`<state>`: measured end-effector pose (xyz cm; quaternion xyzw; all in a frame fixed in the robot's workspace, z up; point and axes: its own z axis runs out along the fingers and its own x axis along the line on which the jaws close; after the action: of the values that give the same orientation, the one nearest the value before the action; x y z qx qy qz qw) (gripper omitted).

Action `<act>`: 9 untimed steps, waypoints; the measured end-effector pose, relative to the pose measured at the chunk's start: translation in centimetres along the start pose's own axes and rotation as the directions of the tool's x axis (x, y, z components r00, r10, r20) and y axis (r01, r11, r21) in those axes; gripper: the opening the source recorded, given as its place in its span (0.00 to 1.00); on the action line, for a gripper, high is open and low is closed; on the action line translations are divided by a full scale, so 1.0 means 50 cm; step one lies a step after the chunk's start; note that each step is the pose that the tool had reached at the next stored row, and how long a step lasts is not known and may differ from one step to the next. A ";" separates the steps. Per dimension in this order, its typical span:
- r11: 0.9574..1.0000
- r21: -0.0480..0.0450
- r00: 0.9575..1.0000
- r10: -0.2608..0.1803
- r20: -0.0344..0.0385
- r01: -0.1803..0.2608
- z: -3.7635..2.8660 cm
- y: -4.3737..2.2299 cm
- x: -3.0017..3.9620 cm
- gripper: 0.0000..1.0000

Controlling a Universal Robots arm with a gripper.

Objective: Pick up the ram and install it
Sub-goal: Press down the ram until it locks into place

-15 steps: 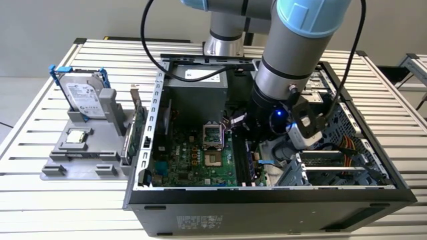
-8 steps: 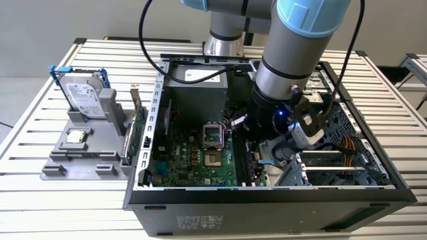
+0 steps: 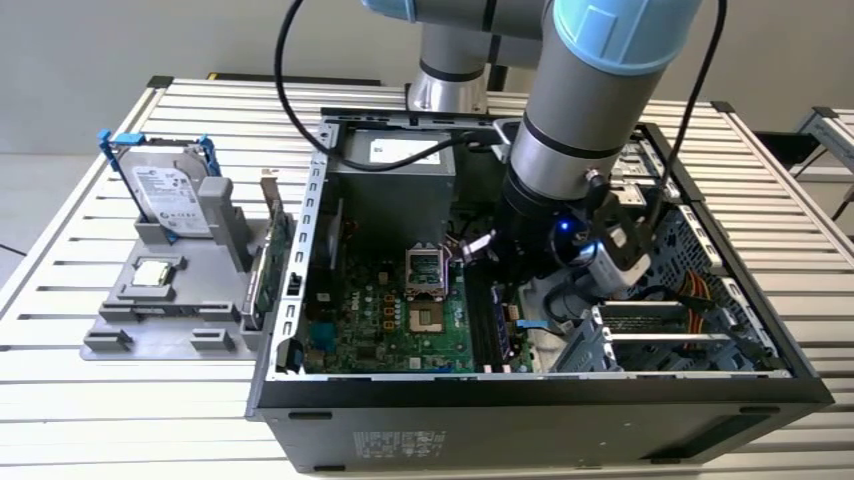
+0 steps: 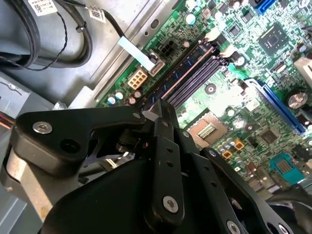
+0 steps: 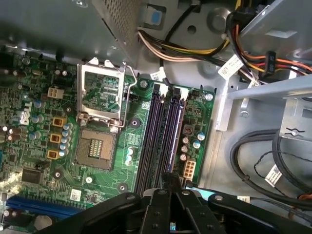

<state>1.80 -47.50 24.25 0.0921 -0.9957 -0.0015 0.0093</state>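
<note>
**Tool sitting over the ram at the memory slots**

The arm (image 3: 574, 160) is reaching down into the open computer case (image 3: 534, 385), which is lying on the slatted desk (image 3: 80, 400). Its wrist is hanging over the motherboard (image 3: 387, 320), just beside the processor socket (image 3: 424, 268) on the exterior view's right.

In both wrist views the tool (image 4: 163, 105) (image 5: 169, 176) is showing its fingers drawn in narrow, with barely a slit between them. The tips are meeting the exterior view's far end of the row of long dark memory slots (image 5: 152, 136) that are running alongside the processor socket.

The ram (image 4: 187, 66) (image 5: 173, 136) is standing on edge in one of these slots, not the one nearest the processor socket. It is showing as a thin blue strip lying along the slot's length. The tool's tips are sitting towards the ram's far end. Whether they are pinching the board or only resting on its top edge, I cannot tell.

Well away from the processor socket, outside the case towards the exterior view's left, a grey holder (image 3: 160, 310) is carrying the silver hard drive (image 3: 174, 195) upright. A green expansion card (image 3: 274, 265) is standing between the holder and the case wall.
</note>
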 end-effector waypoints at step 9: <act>0.998 0.001 0.998 -0.071 0.000 0.071 0.000 0.000 0.000 0.00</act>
<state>1.81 -47.48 24.25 0.1272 -0.9918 -0.0012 0.0094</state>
